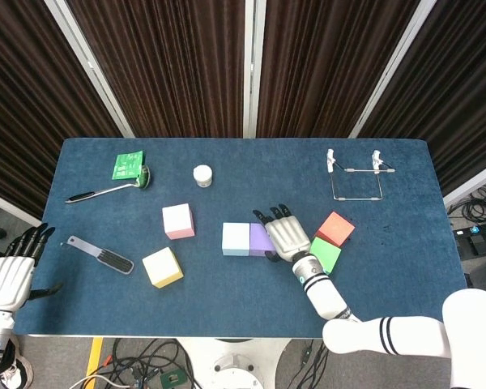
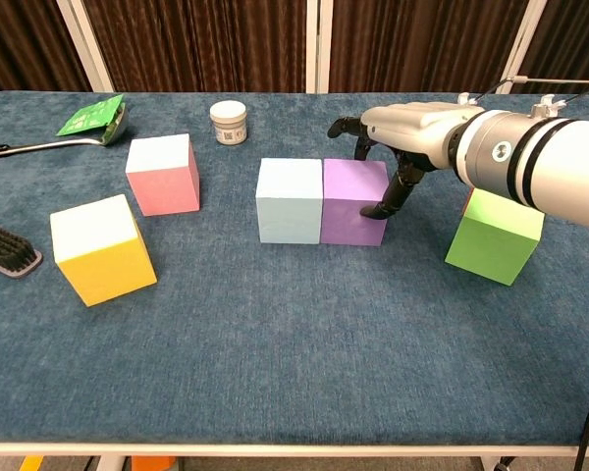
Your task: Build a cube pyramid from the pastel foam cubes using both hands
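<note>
The light blue cube (image 2: 290,200) and purple cube (image 2: 353,202) stand side by side mid-table, touching. My right hand (image 2: 398,132) lies palm down over the purple cube's right side, its thumb (image 2: 387,199) resting against that cube's front face; it holds nothing. In the head view the right hand (image 1: 285,234) covers part of the purple cube (image 1: 260,237). A green cube (image 2: 495,235) stands to the right with a red cube (image 1: 335,228) behind it. A pink cube (image 2: 163,174) and a yellow cube (image 2: 102,248) stand at the left. My left hand (image 1: 13,271) hangs off the table's left edge, fingers apart.
A black brush (image 1: 102,254) lies near the left edge. At the back left are a spoon (image 1: 109,190) and a green packet (image 1: 128,166). A small white jar (image 2: 228,122) sits behind the cubes, and a wire rack (image 1: 355,174) stands at the back right.
</note>
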{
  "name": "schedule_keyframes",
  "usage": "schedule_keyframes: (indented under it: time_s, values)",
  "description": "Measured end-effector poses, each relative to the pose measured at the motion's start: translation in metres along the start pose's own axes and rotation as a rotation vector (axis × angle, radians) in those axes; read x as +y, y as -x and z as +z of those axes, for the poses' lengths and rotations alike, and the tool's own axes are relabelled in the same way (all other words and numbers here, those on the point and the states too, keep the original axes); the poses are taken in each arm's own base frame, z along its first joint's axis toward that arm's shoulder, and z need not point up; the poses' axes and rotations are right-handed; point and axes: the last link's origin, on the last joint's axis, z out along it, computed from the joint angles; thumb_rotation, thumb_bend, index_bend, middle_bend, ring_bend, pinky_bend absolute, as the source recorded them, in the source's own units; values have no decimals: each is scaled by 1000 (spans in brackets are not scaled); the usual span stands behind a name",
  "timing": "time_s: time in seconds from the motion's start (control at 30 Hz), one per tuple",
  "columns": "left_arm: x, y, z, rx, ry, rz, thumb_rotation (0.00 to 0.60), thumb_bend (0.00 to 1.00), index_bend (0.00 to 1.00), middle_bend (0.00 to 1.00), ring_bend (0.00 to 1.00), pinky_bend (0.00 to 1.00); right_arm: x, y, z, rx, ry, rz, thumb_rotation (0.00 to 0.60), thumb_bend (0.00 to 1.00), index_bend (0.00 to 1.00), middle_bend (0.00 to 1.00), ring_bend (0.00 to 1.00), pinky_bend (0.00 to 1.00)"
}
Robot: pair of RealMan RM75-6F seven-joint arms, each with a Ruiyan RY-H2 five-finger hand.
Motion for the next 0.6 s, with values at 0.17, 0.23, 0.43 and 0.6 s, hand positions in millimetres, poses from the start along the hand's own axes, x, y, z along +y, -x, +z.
schedule_keyframes:
  time_s: [0.17,0.23,0.43,0.6]
  values:
    - [1,0,0,1,2,2,600,0,54,31,16,140,-2,0,1,-1,-4,5,600,221,0,535,78,0]
    - [0,0,0,0,1,2,600,0,54,31,16,140,-2,0,1,-1,-4,4,600,221,0,536,78,0]
    - [0,-1,0,-1,1,4,600,0,54,31,16,140,-1,0,1,-6,-2,3,600,197,0,512,78,0]
    - [1,0,0,-2,1,3,600,0,54,31,16,140,-1,0,1,-18,-11,5,600,113,0,380,67,0]
